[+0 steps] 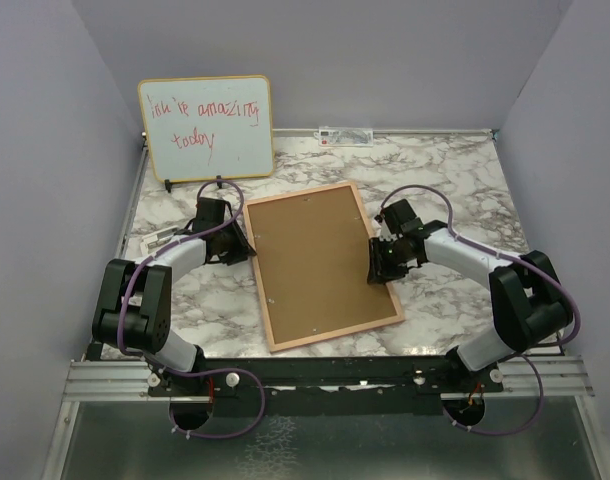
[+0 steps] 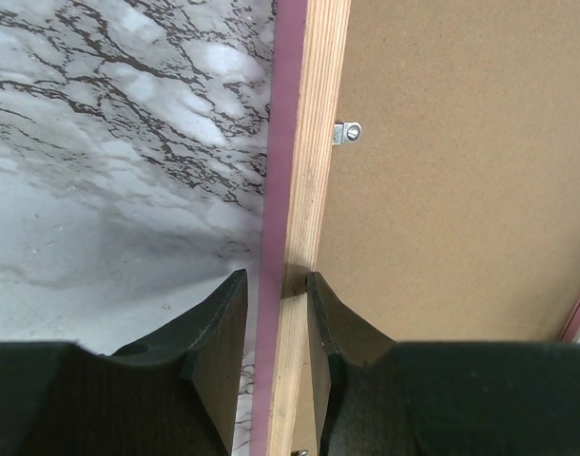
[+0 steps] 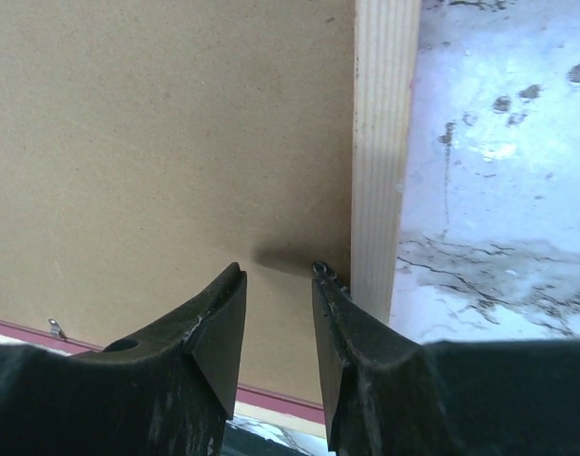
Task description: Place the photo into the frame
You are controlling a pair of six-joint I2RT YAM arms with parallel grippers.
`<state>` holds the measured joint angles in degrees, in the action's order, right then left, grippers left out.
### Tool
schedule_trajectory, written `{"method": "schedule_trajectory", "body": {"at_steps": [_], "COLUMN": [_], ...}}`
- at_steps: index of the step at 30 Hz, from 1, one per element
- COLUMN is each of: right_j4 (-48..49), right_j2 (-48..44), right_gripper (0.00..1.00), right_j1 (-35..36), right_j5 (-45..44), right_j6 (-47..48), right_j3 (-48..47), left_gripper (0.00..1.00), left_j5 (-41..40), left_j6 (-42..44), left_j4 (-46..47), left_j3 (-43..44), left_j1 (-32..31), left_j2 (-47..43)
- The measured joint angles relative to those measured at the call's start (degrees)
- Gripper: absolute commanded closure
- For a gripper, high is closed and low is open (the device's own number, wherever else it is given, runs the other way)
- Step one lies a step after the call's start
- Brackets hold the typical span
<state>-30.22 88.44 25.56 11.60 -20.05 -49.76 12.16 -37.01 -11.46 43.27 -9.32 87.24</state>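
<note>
So the marble table (image 1: 455, 180) takes up most of the view, and the frame (image 1: 335, 334) lies flat in the middle of it, face down and a bit skewed. The brown backing board (image 1: 315, 260) faces up and sits in place inside the wood border. A whiteboard (image 1: 207, 128) with red scribble stands at the back left, well apart from everything, not part of the job.

The photo isn't visible in any of the 3 views, so I can't say where it is. Could be off the table or already under the board, no way to tell from here.

The 2 arms come in from either side. The left gripper (image 2: 278, 275) straddles the frame's left rail, 1 finger outside and 1 on the board side, and it looks clamped on the wood, pinning the frame. The right gripper (image 3: 279, 269) hangs over the board by the right rail with its jaws parted and nothing between them. Its outer fingertip (image 3: 320, 274) sits right at the inner edge of the rail, on what might be a small dark catch, too small to be sure.

There's a little metal tab (image 2: 347, 132) on the left rail, reaching over the board.

My guess is we're at the tab-working stage, either freeing the board or locking it down. The next move wants a small, careful sideways nudge at that catch while the left side holds the frame from sliding.
</note>
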Motion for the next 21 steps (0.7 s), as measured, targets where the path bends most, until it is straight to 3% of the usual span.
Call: {"method": "schedule_trajectory", "body": {"at_steps": [12, 21], "right_j4": [-2.45, -2.45], "right_j2": [0.28, -2.36], "right_gripper": [0.61, 0.6], "right_j1": [-0.02, -0.17], "right_j5": [-5.97, -1.79], "right_j6": [0.87, 2.56], "right_j3": [-1.99, -1.97], "left_gripper": [0.69, 0.69], "left_j5": [-1.31, -1.27], "left_j6": [0.09, 0.26], "left_j4": [-0.2, -0.2], "left_j3": [0.35, 0.35], "left_j1": [0.5, 0.59], "left_j2": [0.0, 0.0]}}
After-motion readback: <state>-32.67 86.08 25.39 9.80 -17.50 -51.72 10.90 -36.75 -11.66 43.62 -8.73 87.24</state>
